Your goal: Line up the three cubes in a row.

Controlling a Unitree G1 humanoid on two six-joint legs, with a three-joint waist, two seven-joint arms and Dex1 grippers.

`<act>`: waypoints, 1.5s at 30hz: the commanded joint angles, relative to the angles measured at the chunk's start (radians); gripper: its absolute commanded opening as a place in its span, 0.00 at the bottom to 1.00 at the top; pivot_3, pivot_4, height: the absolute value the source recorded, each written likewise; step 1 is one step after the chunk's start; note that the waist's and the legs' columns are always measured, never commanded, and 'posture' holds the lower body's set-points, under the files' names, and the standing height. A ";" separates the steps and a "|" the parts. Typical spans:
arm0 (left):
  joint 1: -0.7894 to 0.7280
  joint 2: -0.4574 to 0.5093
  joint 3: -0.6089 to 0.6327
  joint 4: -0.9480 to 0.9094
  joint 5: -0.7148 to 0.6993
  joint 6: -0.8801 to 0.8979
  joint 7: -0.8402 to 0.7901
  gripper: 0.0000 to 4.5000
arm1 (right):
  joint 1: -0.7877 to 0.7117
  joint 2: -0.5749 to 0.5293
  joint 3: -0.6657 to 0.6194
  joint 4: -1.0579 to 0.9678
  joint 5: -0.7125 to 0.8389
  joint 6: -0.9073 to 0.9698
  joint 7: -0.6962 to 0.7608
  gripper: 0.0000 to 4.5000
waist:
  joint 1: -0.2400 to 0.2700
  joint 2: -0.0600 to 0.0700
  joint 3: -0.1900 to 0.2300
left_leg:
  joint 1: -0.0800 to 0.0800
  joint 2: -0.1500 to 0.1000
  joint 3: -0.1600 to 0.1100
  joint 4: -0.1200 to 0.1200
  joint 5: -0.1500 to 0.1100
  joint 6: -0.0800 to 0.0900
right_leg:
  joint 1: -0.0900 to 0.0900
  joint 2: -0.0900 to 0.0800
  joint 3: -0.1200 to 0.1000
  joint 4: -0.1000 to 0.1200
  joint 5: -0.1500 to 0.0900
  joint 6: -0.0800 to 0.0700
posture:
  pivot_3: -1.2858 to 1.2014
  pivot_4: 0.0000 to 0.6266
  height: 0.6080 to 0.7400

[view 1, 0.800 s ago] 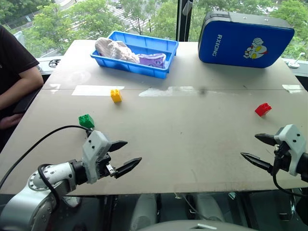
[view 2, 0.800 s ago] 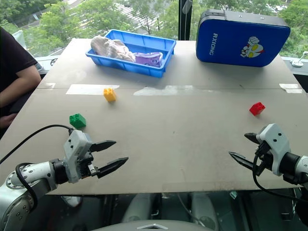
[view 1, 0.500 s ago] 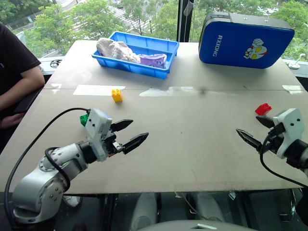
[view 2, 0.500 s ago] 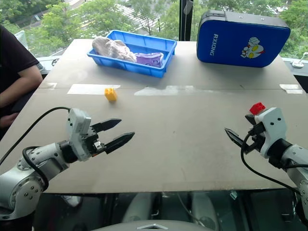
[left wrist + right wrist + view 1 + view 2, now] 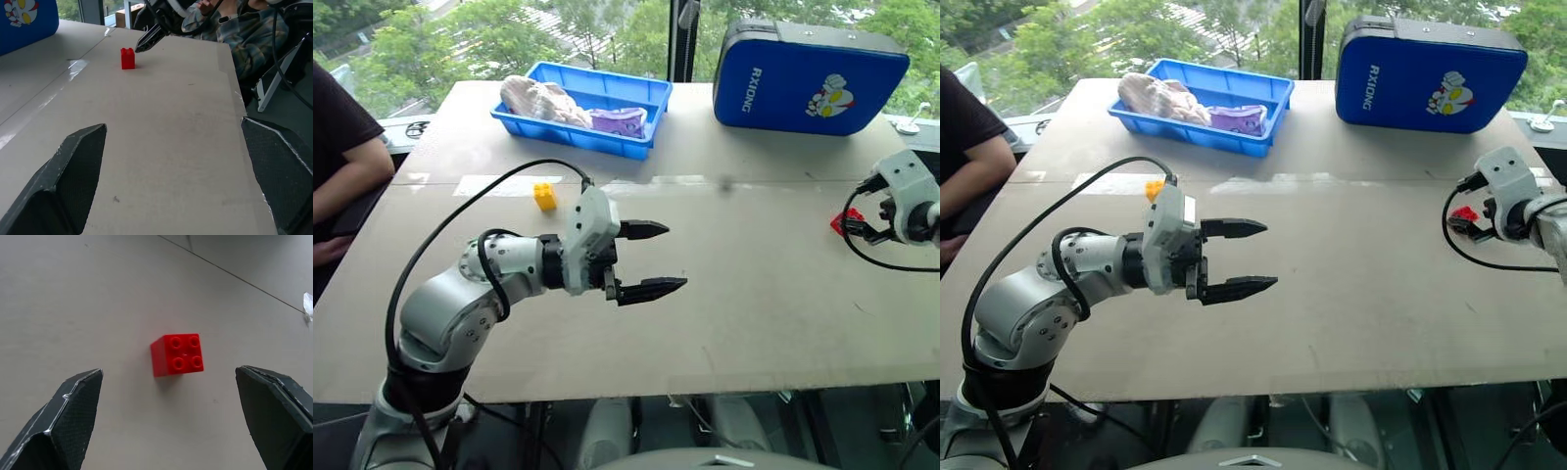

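Pale grey-beige flat tabletop [image 5: 734,313], a strip of clear tape running across it partway back. Left tool [image 5: 651,258] hangs over the middle of the tabletop, pointing toward the robot's right, its two black fingers spread wide with nothing between them. Small yellow plastic studded brick [image 5: 545,196] sits on the tabletop by the tape line, just behind the left arm's white housing; in the right eye view it is mostly hidden by that housing. Small red plastic studded brick [image 5: 177,354] stands upright on the tabletop near the right edge, four studs up. Right tool [image 5: 173,418] is poised above it, fingers apart to either side, brick in the gap between them but touched by neither. In the left wrist view the red brick [image 5: 127,58] appears far across the tabletop with one black fingertip of the right tool close beside it. The green brick cannot be made out; the left arm covers the ground where it might lie. At the far side: a blue plastic rectangular tray [image 5: 656,98] holding a crumpled pale cloth and a purple packet, and a blue zipped case with a cartoon figure [image 5: 808,78]. A person's arm in a dark sleeve [image 5: 342,147] rests at the left edge of the tabletop.
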 commanded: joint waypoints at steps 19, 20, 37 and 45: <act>0.024 -0.095 -0.032 -0.033 0.054 -0.088 0.076 0.99 | -0.332 0.202 0.089 0.675 -0.315 -0.298 0.133 1.00 | -0.001 0.001 0.001 | 0.001 0.004 0.000 0.000 0.000 0.000 | -0.001 0.006 0.002 0.003 0.003 0.003 | 0.52 0.24 1.00; 0.028 -0.093 -0.032 -0.035 0.052 -0.087 0.076 0.99 | -0.331 0.204 0.087 0.677 -0.320 -0.296 0.139 1.00 | -0.001 0.001 0.001 | 0.001 0.004 0.000 0.000 0.000 0.000 | -0.001 0.006 0.002 0.003 0.003 0.003 | 0.52 0.24 1.00; 0.067 -0.062 -0.004 -0.054 0.042 -0.073 0.076 1.00 | -0.245 0.199 0.095 0.528 -0.342 -0.295 0.286 0.29 | -0.001 0.001 0.000 | 0.001 0.004 0.000 0.001 0.000 0.000 | 0.000 0.006 0.003 0.004 0.003 0.003 | 0.52 0.24 1.00; 0.277 0.023 0.126 -0.114 0.037 -0.086 0.077 1.00 | -0.133 0.232 0.145 -0.172 -0.146 -0.274 0.565 0.29 | -0.018 0.003 0.002 | 0.002 0.007 -0.004 0.000 0.000 0.000 | -0.003 0.010 0.003 0.005 0.003 0.004 | 0.52 0.24 1.00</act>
